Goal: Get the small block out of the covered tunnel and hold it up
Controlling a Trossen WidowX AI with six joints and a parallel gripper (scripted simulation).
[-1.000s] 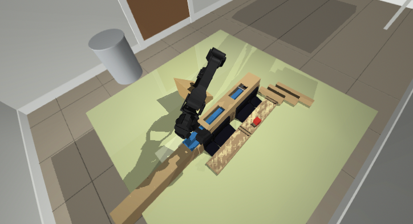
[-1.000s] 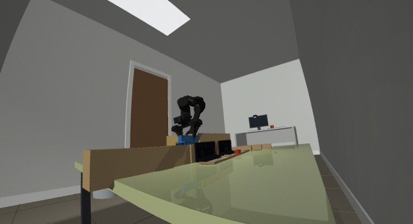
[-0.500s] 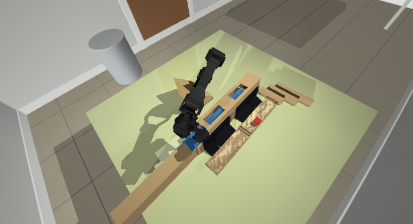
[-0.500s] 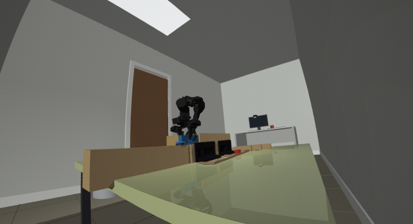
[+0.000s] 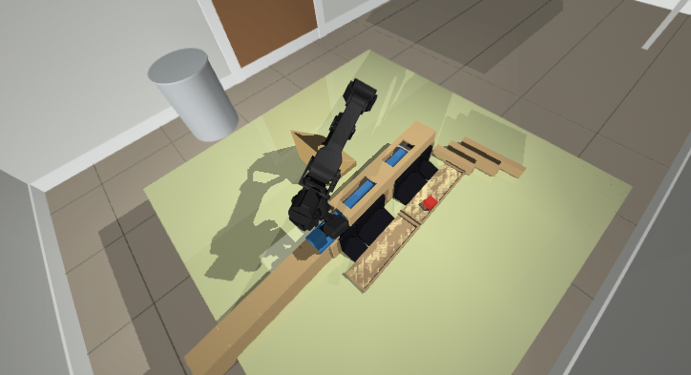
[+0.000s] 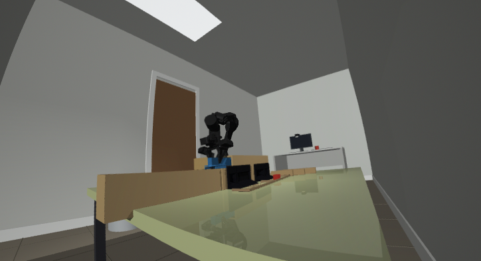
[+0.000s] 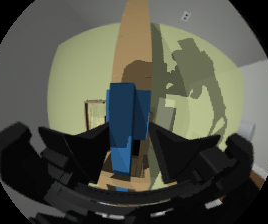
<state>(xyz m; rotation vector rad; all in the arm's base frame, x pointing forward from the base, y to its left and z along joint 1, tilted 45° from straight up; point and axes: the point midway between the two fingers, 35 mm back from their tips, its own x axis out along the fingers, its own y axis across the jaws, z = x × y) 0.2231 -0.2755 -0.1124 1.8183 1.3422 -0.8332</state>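
The half-open pincer [image 5: 324, 225] [image 6: 219, 159] [image 7: 132, 123] grips the blue handle [image 5: 317, 239] [image 6: 218, 163] [image 7: 121, 115]. The block must be hiding in the tunnel [image 5: 379, 175] [image 6: 249, 159] [image 7: 105, 181]. The handle looks stiff and smooth, so squeeze its flat sides.

One red block [image 5: 429, 202] [image 6: 276, 176], two openings in tunnel top [image 5: 377, 174].

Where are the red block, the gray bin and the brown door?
Red block [image 5: 429, 202] [image 6: 276, 176]: top and exterior views, its middle.
Gray bin [image 5: 196, 99]: top view, its side.
Brown door [image 5: 270, 22] [image 6: 173, 127]: both views, its panel.
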